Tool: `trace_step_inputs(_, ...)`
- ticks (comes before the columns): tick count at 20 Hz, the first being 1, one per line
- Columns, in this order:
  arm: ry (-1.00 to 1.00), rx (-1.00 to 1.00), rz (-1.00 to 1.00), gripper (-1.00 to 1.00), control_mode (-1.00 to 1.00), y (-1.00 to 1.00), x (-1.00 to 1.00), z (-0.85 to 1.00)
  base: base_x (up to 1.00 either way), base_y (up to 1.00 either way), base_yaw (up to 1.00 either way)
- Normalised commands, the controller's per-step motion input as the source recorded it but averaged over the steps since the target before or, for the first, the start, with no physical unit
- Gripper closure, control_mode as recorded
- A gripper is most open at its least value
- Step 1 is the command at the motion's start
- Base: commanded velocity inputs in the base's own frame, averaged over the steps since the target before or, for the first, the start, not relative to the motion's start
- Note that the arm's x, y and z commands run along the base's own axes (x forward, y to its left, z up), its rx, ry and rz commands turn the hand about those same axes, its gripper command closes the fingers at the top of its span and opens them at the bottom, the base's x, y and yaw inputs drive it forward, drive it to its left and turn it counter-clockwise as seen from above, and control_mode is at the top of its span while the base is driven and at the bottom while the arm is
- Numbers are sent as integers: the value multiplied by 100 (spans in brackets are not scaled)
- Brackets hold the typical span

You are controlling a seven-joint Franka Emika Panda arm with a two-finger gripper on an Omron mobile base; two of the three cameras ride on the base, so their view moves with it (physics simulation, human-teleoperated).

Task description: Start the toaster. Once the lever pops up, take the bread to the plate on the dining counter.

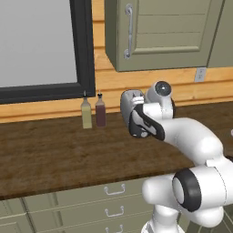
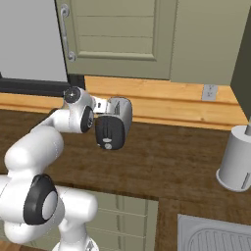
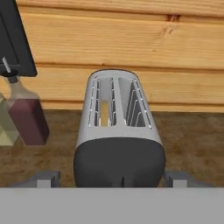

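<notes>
Now hanging wide apart, fingertips (image 3: 43,178) flanking the toaster (image 3: 119,144) end panel. Probably risking a missed lever (image 3: 123,181) by hovering too far off. Bread (image 3: 104,114) sitting deep between, well beyond the tips.

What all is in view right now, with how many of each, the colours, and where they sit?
toaster: one, white-silver with black end panel, on the wood counter by the wall.
bread: one, tan, down in the toaster's left slot.
bottles: two, one pale olive, one dark red, left of the toaster.
upper cabinet: one, grey-green, above the toaster.
wall outlet: one, grey, right of the toaster.
grey-white paper towel roll: one, far right on the counter.
gripper: one, open, fingers either side of the toaster's end.
</notes>
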Motion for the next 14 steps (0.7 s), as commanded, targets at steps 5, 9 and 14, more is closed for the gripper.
trace_step_inputs(5,-18,-3,0,-100,-100,11,4,3,0,0,0)
trace_step_inputs(9,-12,0,0,-100,-100,1,0,0,0,0,0)
trace_step_inputs(14,0,0,0,-100,-100,0,0,0,0,0,0)
